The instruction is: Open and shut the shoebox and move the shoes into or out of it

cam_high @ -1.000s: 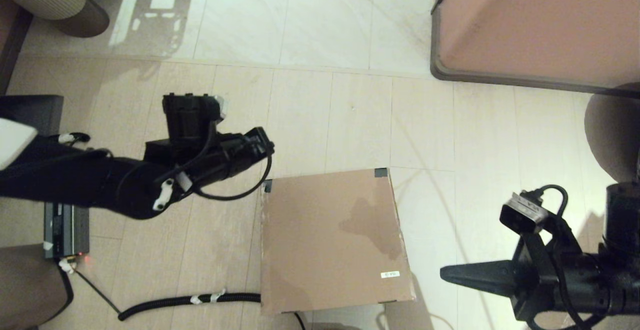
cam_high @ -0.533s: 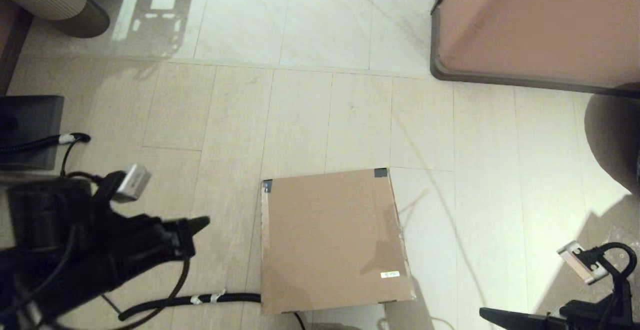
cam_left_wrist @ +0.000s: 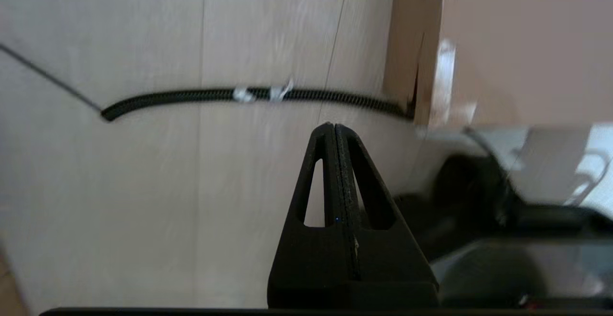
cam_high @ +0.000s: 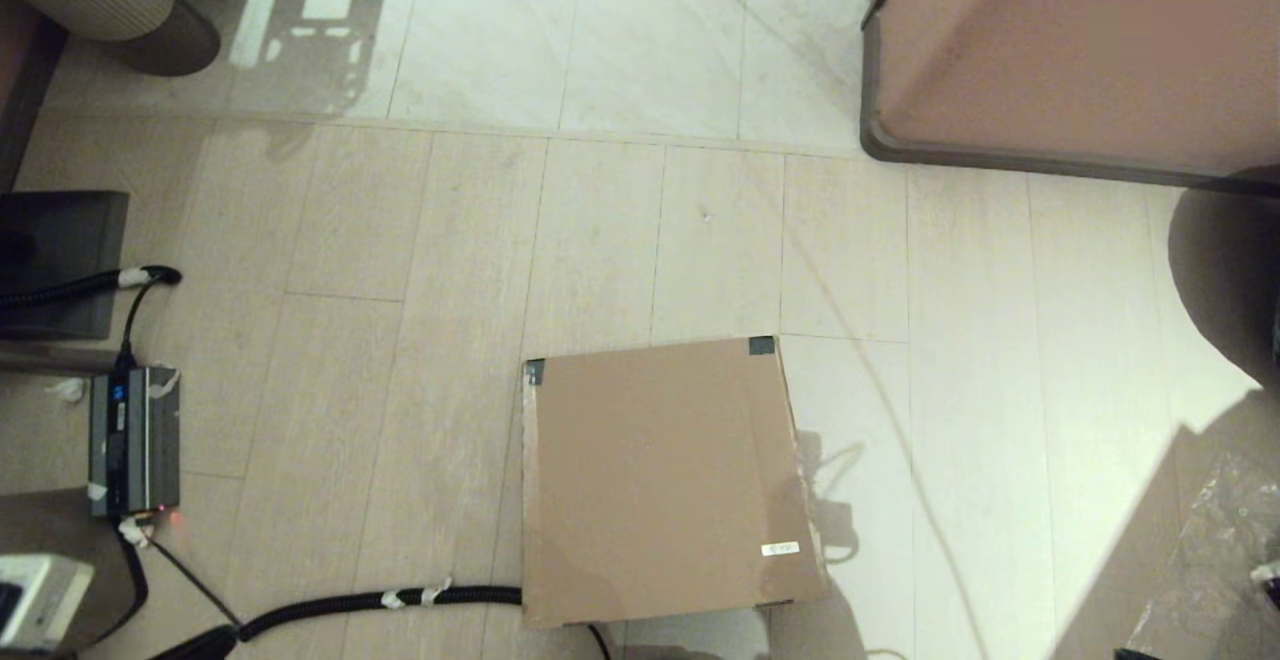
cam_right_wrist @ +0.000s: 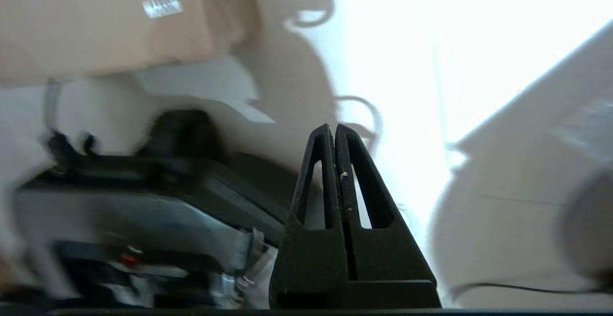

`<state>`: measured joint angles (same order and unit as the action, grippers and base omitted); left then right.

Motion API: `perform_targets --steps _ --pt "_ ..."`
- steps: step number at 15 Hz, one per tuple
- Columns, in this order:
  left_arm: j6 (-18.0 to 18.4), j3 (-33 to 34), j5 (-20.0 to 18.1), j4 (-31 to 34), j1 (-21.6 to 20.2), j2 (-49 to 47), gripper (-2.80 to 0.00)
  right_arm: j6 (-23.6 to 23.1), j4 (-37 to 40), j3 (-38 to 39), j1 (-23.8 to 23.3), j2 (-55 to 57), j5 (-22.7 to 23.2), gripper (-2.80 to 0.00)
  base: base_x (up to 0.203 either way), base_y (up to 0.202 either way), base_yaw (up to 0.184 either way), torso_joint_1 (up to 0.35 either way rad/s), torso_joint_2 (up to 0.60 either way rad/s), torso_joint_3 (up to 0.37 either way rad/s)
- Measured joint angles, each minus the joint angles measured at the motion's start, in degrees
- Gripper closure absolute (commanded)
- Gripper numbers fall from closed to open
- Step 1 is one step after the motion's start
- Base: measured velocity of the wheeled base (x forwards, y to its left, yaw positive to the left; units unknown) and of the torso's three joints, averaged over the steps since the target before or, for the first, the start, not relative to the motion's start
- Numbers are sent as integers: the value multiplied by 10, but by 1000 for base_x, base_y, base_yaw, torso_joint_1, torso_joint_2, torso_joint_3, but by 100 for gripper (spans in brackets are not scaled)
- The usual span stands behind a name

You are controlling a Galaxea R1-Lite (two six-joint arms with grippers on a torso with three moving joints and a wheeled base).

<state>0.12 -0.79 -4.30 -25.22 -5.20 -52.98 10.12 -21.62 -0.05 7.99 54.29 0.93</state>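
Both arms have withdrawn from above the shoebox (cam_high: 665, 475), now lid-closed on the floor ahead of the left gripper (cam_left_wrist: 334, 129) and right gripper (cam_right_wrist: 334, 129), each pressed together and empty, suggesting completion.

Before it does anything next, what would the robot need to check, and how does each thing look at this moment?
1. Shoebox lid shut and flat: ok.
2. Shoes in sight: not ok, none visible; whether they are inside, cannot tell.
3. Left pincer empty, fingers together: ok.
4. Right pincer empty, fingers together: ok.
5. Black corrugated cable away from the box: not ok, it runs to the box's near left corner.
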Motion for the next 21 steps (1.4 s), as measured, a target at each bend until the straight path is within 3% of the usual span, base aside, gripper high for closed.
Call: perform_targets --steps 4,7,9,13,15,17,19,21 --pt "41 1 13 198 0 181 0 -85 217 -25 -8 -193 -10 0 0 0 0 0 0 0" --pt "54 1 18 264 25 294 0 -115 344 -50 -32 -308 -15 0 0 0 0 0 0 0" --pt "57 2 19 267 65 349 0 -116 358 -56 -51 -364 -16 0 0 0 0 0 0 0" --pt "59 2 22 269 62 443 0 -71 346 -51 -69 -443 -27 0 0 0 0 0 0 0" --pt "59 3 21 265 59 490 0 -49 293 -33 -71 -464 -29 0 0 0 0 0 0 0" --pt "58 4 20 262 57 515 0 -71 240 -16 -72 -484 -27 0 0 0 0 0 0 0" --pt "58 4 20 262 57 525 0 -115 234 -10 -73 -514 -17 0 0 0 0 0 0 0" --pt "58 5 22 261 57 529 0 -127 219 -4 -73 -531 -10 0 0 0 0 0 0 0"
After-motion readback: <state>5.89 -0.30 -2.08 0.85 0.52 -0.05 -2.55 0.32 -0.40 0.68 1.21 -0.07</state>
